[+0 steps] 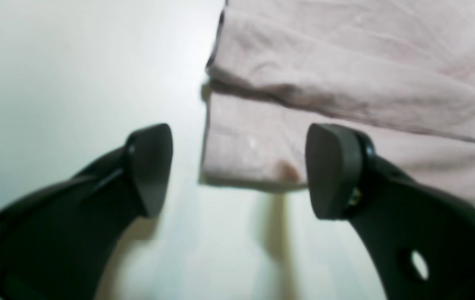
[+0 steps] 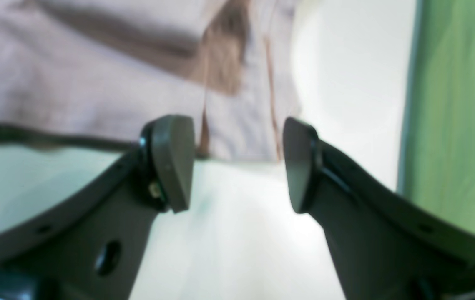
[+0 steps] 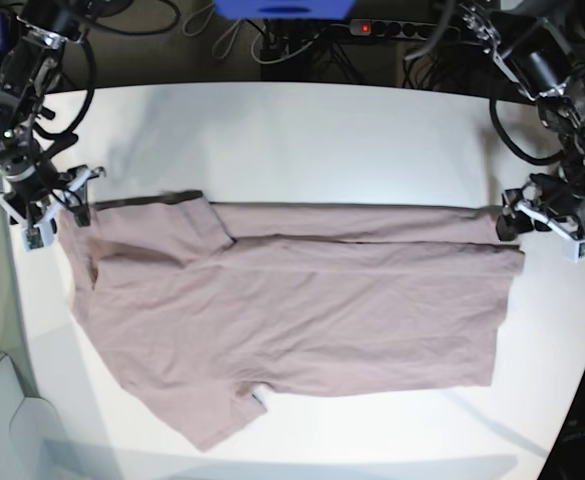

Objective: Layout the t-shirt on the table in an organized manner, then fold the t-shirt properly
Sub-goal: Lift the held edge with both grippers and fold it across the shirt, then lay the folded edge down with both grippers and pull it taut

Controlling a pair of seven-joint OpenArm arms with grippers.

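Across the table (image 3: 302, 120) lengthwise lies the t-shirt (image 3: 302, 320), between left gripper (image 3: 538, 222) and right gripper (image 3: 52, 205), both spread, empty.

Black cables (image 3: 302, 45) behind; blue object (image 3: 282, 8) at top; green surface (image 2: 458, 116) beside.

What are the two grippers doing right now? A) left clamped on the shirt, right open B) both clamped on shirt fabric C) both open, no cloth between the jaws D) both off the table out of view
C: the left gripper and right gripper both show spread jaws with nothing between them, at the edges of the t-shirt.
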